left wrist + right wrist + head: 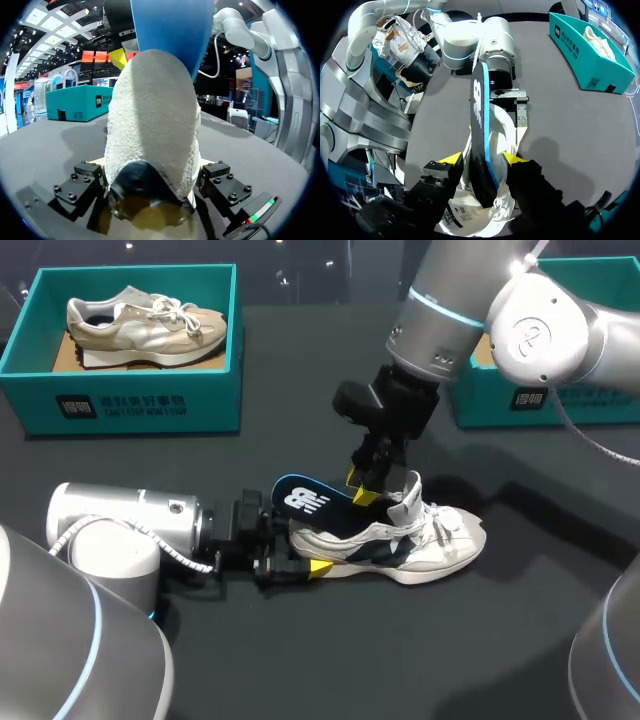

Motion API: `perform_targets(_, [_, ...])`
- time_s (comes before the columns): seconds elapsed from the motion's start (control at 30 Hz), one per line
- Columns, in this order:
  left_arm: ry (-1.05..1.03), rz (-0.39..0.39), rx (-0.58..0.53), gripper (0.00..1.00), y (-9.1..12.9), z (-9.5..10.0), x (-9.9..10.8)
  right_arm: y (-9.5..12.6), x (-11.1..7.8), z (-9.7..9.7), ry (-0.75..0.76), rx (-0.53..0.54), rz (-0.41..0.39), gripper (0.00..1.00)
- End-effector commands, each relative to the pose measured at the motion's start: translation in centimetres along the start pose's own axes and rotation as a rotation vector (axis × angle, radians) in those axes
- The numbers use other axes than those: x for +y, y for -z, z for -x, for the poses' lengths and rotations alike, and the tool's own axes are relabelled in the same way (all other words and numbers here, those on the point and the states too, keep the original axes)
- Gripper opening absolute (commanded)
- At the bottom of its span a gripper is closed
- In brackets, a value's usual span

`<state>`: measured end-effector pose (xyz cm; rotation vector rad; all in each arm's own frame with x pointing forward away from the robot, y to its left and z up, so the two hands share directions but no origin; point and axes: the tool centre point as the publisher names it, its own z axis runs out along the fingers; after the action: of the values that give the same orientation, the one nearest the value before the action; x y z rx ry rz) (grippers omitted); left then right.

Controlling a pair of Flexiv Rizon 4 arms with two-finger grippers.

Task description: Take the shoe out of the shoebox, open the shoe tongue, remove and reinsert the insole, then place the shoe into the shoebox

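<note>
Black table (pixel 500 640): teal shoebox (pixel 130 405) at rear left, white sneaker (pixel 440 540) sits upright well in front of it, toe pointing right. Left gripper (pixel 150 180) is clamped on the sneaker's heel from both sides. Right gripper (pixel 482 159) pinches the blue insole (pixel 310 498), heel end raised out of the collar, front end inside.

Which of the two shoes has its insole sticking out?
The white shoe on the table: a dark insole with a blue edge rises from it, held by the right gripper. The beige shoe lies in the teal box.
</note>
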<state>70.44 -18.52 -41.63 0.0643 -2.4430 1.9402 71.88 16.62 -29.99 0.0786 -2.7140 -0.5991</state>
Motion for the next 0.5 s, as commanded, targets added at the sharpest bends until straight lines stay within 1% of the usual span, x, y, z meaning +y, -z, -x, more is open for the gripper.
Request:
perform_targets(0.03, [0.001, 0.0, -0.002, 0.0, -0.2, 0.1, 0.7, -0.4, 0.2, 0.9, -0.046, 0.045, 0.005, 0.8])
perform_targets(0.1, [0.001, 0.0, -0.002, 0.0, -0.2, 0.1, 0.7, -0.8, 0.5, 1.1, -0.083, 0.074, 0.007, 0.83])
perform_targets(0.17, [0.001, 0.0, -0.002, 0.0, -0.2, 0.1, 0.7, -1.2, 0.8, 1.3, -0.126, 0.091, 0.014, 0.96])
perform_targets(0.2, [0.001, 0.0, -0.002, 0.0, -0.2, 0.1, 0.7, -1.4, 0.9, 1.4, -0.139, 0.1, 0.017, 1.0])
perform_targets(0.23, [0.001, 0.0, -0.002, 0.0, -0.2, 0.1, 0.7, -1.6, 1.1, 1.4, -0.16, 0.103, 0.015, 1.0])
perform_targets(0.27, [0.001, 0.0, -0.002, 0.0, -0.2, 0.1, 0.7, -1.7, 1.2, 1.4, -0.173, 0.108, 0.02, 0.98])
perform_targets(0.33, [0.001, 0.0, -0.002, 0.0, -0.2, 0.1, 0.7, -2.0, 1.4, 1.4, -0.194, 0.118, 0.031, 0.92])
perform_targets(0.37, [0.001, 0.0, -0.002, 0.0, -0.2, 0.1, 0.7, -2.2, 1.4, 1.4, -0.204, 0.12, 0.036, 0.81])
perform_targets(0.4, [0.001, 0.0, -0.002, 0.0, -0.2, 0.1, 0.7, -2.3, 1.4, 1.4, -0.212, 0.122, 0.042, 0.76])
perform_targets(0.47, [0.001, 0.0, -0.002, 0.0, -0.2, 0.1, 0.7, -2.6, 1.4, 1.3, -0.232, 0.123, 0.05, 0.71])
perform_targets(0.5, [0.001, 0.0, -0.002, 0.0, -0.2, 0.1, 0.7, -2.7, 1.4, 1.2, -0.242, 0.125, 0.055, 0.69])
